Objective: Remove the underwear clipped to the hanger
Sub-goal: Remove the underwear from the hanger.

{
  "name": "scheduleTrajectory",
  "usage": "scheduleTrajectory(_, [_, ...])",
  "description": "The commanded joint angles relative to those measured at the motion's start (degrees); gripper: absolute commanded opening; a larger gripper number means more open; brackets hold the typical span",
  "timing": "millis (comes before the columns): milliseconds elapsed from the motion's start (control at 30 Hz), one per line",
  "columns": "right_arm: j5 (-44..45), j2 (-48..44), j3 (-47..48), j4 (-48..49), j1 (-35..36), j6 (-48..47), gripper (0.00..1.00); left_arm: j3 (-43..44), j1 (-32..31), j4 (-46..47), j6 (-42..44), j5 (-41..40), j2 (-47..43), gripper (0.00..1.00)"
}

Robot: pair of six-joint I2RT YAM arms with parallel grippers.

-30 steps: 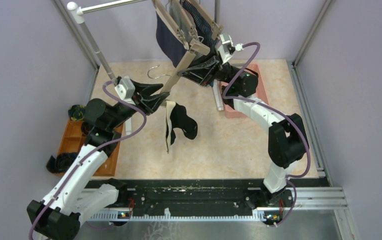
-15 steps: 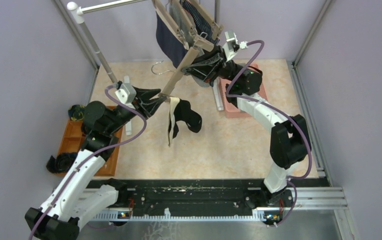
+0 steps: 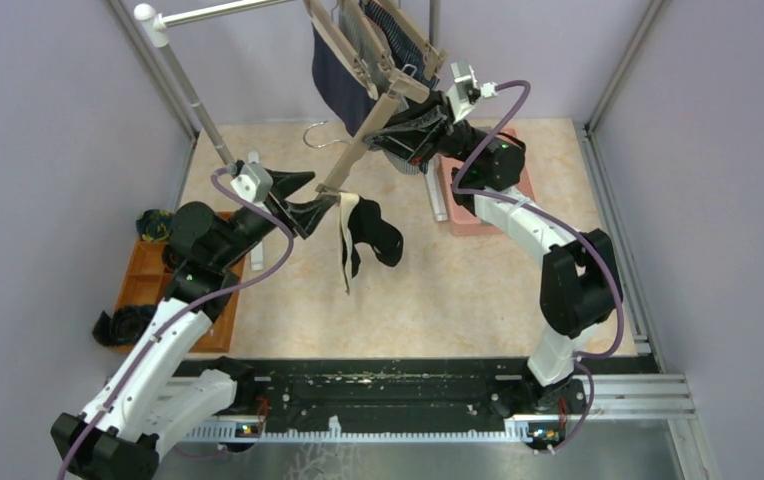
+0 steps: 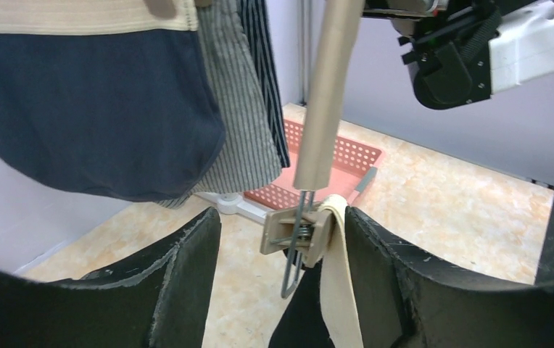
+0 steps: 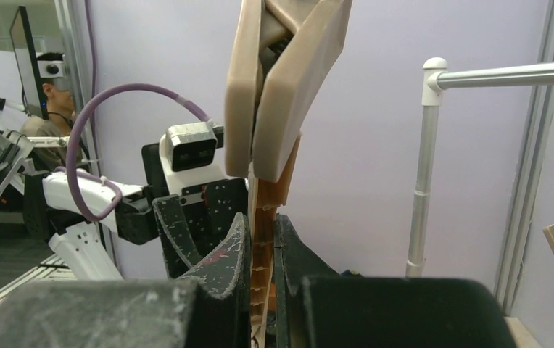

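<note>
A tan hanger (image 3: 368,125) slants down to the left, and my right gripper (image 3: 413,120) is shut on its bar (image 5: 262,239). At the hanger's low end a clip (image 4: 296,232) holds the black underwear (image 3: 373,235) by its beige waistband (image 4: 339,290). My left gripper (image 4: 281,275) stands open around that clip, with the waistband against its right finger (image 4: 383,275). In the top view my left gripper (image 3: 318,205) is just left of the hanging garment. Navy underwear (image 4: 93,109), grey-white striped underwear (image 4: 241,138) and dark pinstriped underwear (image 4: 263,72) hang from other hangers at the rail.
A pink basket (image 3: 513,150) sits on the floor behind the right arm. An orange tray (image 3: 148,280) with dark bundles lies at the left. The rail's slanted pole (image 3: 193,95) stands at the back left. The hanger's own metal hook (image 3: 320,140) sticks out from its bar.
My left gripper's jaws have spread wider around the clip. The right gripper has moved the hanger slightly sideways. The black underwear still hangs at the clip.
</note>
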Motion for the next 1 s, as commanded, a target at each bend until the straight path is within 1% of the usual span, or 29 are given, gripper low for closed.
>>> scheduleTrajectory(0, [2.7,-3.4,3.8,3.5,-0.5,0.9,0.0,-0.3,0.0,0.1,-0.8,-4.0,-0.8,0.69])
scheduleTrajectory(167, [2.8,-3.4,4.1,3.3,-0.5,1.0,0.0,0.2,0.0,-0.5,0.0,-3.3,0.1,0.66])
scheduleTrajectory(367, [2.8,-3.4,4.8,3.3,-0.5,1.3,0.0,0.0,-0.1,1.3,-0.9,-0.9,1.3,0.64])
scheduleTrajectory(700, [2.9,-2.3,5.5,3.8,-0.5,2.2,0.0,-0.8,0.0,6.6,-2.7,2.9,0.4,0.65])
scheduleTrajectory(867, [2.9,-2.2,5.4,3.8,-0.5,2.2,0.0,1.8,0.0,5.0,-2.9,5.9,0.5,0.66])
scheduleTrajectory(967, [2.9,-2.2,5.0,3.8,-0.5,2.1,0.0,2.4,-0.1,3.8,-2.2,6.0,0.2,0.63])
